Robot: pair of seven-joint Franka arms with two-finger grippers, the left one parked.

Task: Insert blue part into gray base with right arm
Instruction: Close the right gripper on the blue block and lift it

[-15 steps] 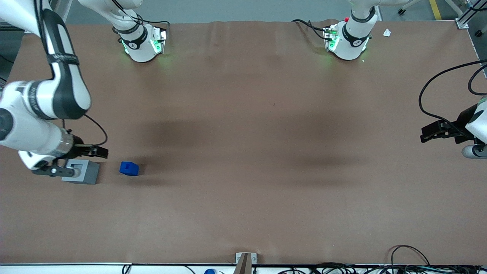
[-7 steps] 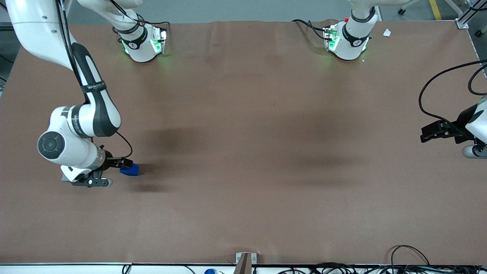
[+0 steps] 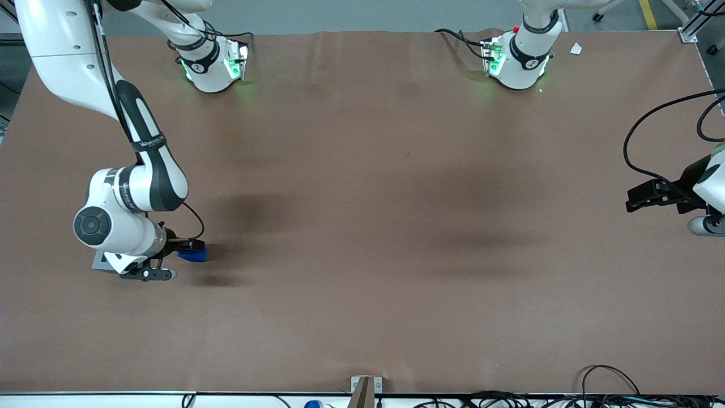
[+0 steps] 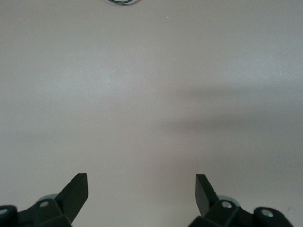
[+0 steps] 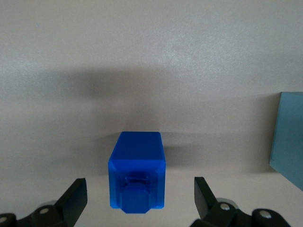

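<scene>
The blue part (image 3: 195,256) lies on the brown table near the working arm's end. In the right wrist view the blue part (image 5: 137,168) sits between my open fingers (image 5: 75,194) with a gap on each side, its narrower stepped end facing the camera. My gripper (image 3: 191,247) hangs just over it; in the wrist view the gripper (image 5: 139,196) is empty. The gray base (image 3: 101,262) stands beside the blue part, mostly hidden under my wrist. Only one edge of the gray base (image 5: 289,137) shows in the wrist view.
Both arm bases (image 3: 212,62) stand along the table edge farthest from the front camera. A small bracket (image 3: 365,388) and loose cables (image 3: 612,391) lie at the nearest edge. The left wrist view holds only bare table (image 4: 151,94).
My arm has swung from above the gray base over to the blue part. The gripper now straddles the blue part, and the gray base has become mostly covered by my wrist.
</scene>
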